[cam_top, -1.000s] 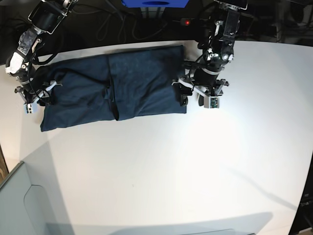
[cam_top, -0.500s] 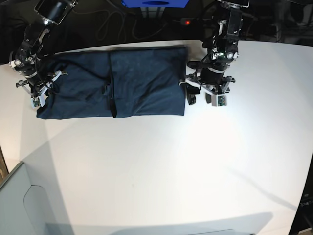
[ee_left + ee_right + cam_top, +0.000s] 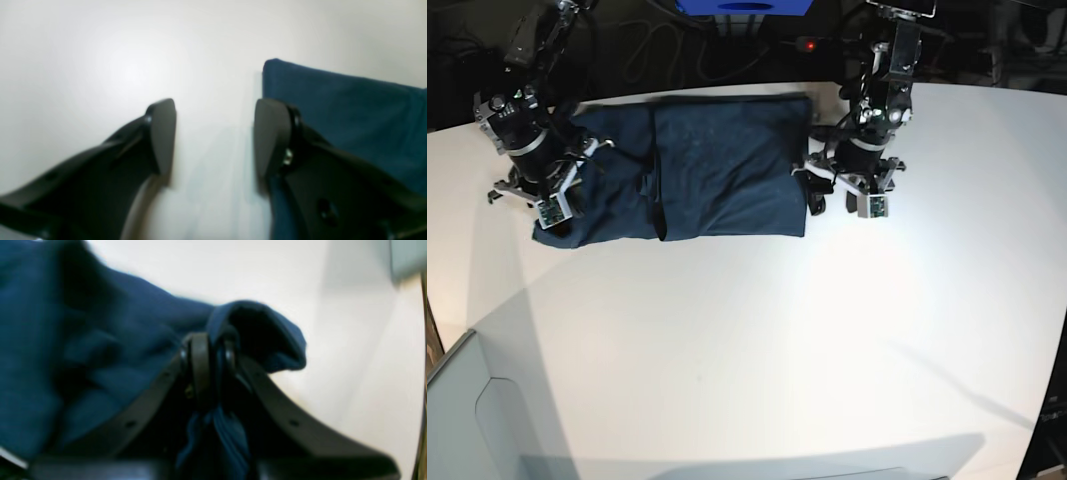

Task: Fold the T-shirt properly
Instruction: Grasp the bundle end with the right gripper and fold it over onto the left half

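The T-shirt (image 3: 697, 165) lies flat, but for one raised end, as a long folded band on the white table (image 3: 827, 350), near its far edge. Your right gripper (image 3: 210, 353) is clenched on a bunched end of the cloth. Your left gripper (image 3: 213, 133) is spread, empty, at the shirt's opposite end, one finger over its edge. The cloth looks soft and limp, so expect sagging; pinch through all layers at the corners.

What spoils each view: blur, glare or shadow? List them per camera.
Left wrist: soft focus, bright glare patch on the table. Right wrist: T-shirt and right end effector smeared by blur. Base: sharper, hotspot right of centre, long shadows across the front.
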{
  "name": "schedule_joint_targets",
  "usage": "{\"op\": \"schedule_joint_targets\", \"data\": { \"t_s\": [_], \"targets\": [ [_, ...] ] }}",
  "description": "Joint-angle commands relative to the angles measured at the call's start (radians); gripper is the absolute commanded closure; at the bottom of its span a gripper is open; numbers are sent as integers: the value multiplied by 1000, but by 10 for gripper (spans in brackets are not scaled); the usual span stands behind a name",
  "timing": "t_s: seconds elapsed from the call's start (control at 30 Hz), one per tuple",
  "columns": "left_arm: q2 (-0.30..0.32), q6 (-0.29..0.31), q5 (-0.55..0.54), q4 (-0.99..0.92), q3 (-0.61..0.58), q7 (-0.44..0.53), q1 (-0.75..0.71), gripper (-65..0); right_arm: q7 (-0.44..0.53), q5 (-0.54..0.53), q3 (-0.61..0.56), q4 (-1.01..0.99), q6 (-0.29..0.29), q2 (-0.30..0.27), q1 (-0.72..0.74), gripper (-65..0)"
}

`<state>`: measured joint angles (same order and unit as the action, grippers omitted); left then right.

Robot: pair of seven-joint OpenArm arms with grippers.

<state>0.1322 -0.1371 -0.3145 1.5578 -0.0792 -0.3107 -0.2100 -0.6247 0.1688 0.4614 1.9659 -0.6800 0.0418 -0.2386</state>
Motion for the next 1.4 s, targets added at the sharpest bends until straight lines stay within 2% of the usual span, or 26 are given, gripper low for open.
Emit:
{"op": "schedule_joint_targets", "data": {
  "t_s": [0.0,0.2,0.4,0.67,0.77,0.87,1.1,1.37],
  "targets": [
    [-3,1,-4,3,0,-11,2,-363,19,-8,-29,37,-18,3,-9,-1],
    [1,1,-4,2,-1,-11,2,-363,21,-5,-247,74,-18,7,-31,-1],
    [4,1,1,-21,-1,-12,2,-363,15,-5,-454,68,-18,8,15,-1],
    [-4,1,2,-38,-1,-12,2,-363,24,-4,-609,-78,-18,8,78,-1],
    [-4,1,2,-38,-1,-12,2,-363,29,-4,-651,-130,-18,10,95,-1],
    [-3,1,2,-38,-1,-12,2,-363,73,-10,-685,-142,-18,16,106,-1],
    [-3,1,4,-38,-1,-12,2,-363,87,-5,-698,-208,-18,92,153,-1],
    [5,-2,-2,-24,5,-12,-6,-363,164,-5,-694,-343,-18,94,184,-1]
  ]
}}
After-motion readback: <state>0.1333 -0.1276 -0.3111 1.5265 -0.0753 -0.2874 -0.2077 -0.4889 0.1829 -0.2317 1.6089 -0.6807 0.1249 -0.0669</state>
